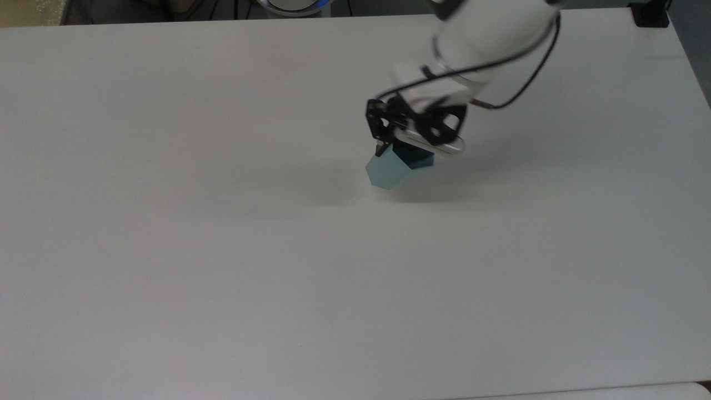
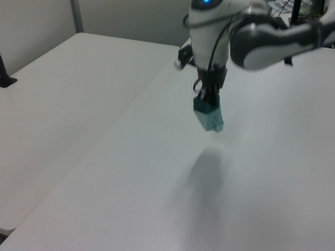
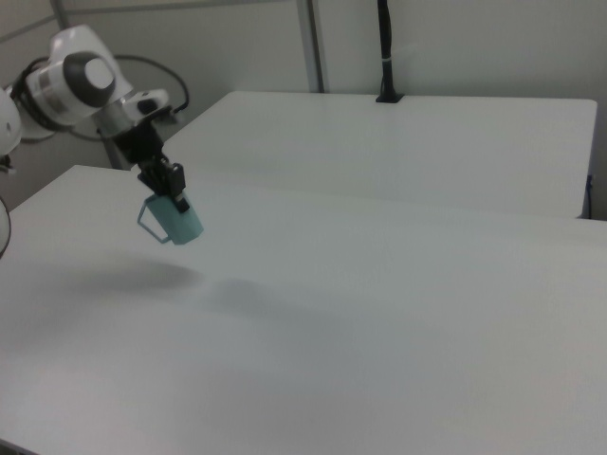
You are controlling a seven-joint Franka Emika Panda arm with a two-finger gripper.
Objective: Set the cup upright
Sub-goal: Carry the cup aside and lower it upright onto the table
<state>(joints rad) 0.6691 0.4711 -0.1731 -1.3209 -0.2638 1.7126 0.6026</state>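
While the gripper [image 3: 174,194] is pinching the cup [image 3: 177,221] at the right view's upper left, lowering it slowly, base first, is looking safest.
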